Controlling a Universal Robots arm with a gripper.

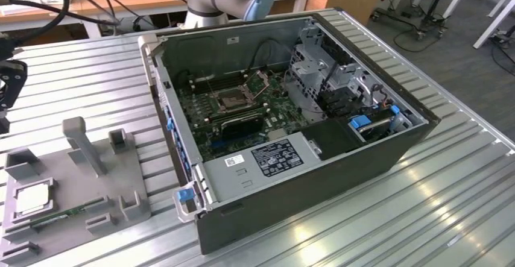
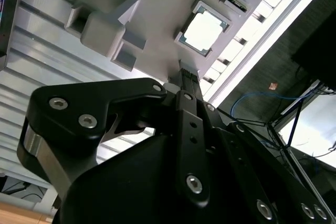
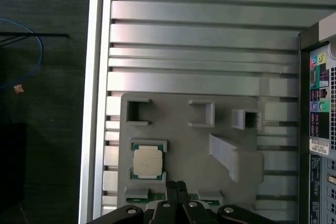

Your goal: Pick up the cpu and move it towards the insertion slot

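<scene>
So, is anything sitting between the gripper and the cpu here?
Nothing visible does. In the first wrist view the cpu lies uncovered in its recess on the gray fixture. The gripper is clear of it, not touching, and no other object lies in the gap between them.

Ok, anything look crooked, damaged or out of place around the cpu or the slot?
Nothing stands out. The cpu lies flat and square in its recess on the grey fixture. The insertion slot in the open case looks unobstructed. The hand hangs shut near the cpu, not touching it.
</scene>
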